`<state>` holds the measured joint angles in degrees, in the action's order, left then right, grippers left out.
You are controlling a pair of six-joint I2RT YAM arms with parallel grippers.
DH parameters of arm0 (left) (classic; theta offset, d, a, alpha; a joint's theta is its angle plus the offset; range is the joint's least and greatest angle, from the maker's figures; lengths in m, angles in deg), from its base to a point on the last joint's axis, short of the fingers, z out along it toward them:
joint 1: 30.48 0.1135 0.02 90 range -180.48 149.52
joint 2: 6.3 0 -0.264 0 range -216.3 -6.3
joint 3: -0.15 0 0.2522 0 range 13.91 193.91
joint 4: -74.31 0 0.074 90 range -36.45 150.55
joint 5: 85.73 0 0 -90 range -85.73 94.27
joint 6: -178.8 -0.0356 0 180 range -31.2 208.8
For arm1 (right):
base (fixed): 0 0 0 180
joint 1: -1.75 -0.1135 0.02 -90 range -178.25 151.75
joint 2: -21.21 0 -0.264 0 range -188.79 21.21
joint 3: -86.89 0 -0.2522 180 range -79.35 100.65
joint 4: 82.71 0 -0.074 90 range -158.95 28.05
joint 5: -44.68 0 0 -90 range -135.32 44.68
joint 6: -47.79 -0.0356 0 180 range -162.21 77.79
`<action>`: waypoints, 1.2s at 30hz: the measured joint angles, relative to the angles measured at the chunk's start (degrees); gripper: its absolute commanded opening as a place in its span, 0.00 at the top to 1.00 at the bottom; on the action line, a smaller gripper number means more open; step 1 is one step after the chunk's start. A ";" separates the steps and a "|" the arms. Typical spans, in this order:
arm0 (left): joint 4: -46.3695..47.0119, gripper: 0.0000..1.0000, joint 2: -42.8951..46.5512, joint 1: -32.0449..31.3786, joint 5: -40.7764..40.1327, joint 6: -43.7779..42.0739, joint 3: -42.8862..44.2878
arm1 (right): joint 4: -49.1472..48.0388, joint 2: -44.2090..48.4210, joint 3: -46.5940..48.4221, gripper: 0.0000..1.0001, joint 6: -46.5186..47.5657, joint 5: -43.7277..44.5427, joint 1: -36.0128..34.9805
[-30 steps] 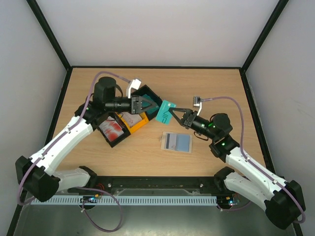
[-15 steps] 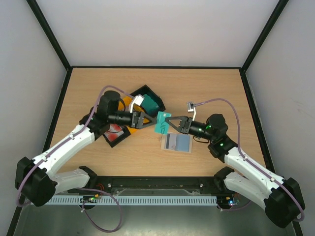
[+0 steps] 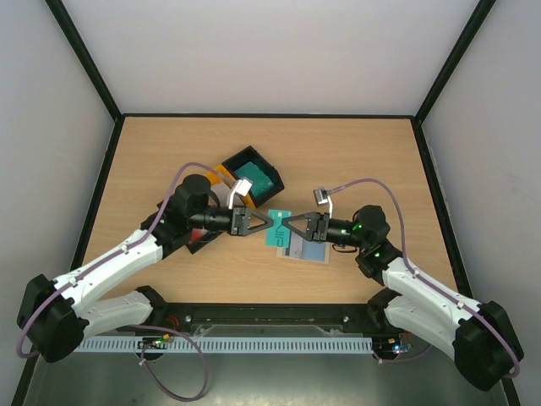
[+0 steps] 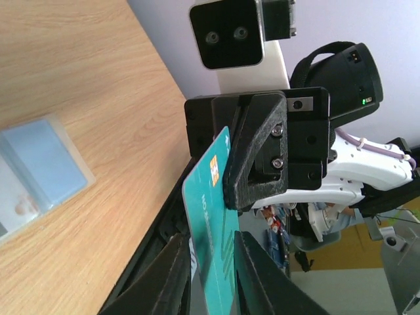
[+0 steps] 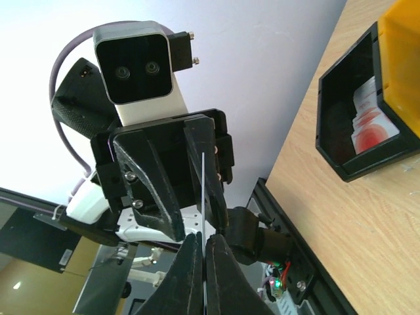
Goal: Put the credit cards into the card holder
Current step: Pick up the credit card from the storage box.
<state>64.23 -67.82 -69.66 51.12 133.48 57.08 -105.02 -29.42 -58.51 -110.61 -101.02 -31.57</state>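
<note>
while the right gripper (image 3: 285, 223) pinches the teal card (image 3: 275, 237) above the card holder (image 3: 309, 246) mid-worktop (image 3: 355, 152), the left gripper (image 3: 270, 222) sits spread around it.

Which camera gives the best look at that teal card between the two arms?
The left wrist view: the teal card fills the middle of the picture, its printed face turned toward the camera. The top external view shows it only as a small teal patch. The right wrist view sees it edge-on, as a thin line.
</note>
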 measured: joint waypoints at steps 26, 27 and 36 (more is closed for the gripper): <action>11.89 0.98 -1.09 -4.66 -6.23 11.32 -2.71 | -1.57 9.94 -5.42 0.83 -2.82 1.75 -0.02; 12.39 0.97 -1.05 -4.66 -6.40 11.85 -3.23 | -1.40 10.05 -5.70 0.84 -2.71 1.79 -0.02; 14.97 0.98 -0.63 -4.70 -7.17 14.95 -5.18 | 1.51 10.86 -6.29 0.89 -0.39 2.10 -0.09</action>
<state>79.20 -68.45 -74.36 43.95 148.43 51.90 -103.52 -18.56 -64.80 -111.01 -98.93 -31.66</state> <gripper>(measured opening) 0.029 0.104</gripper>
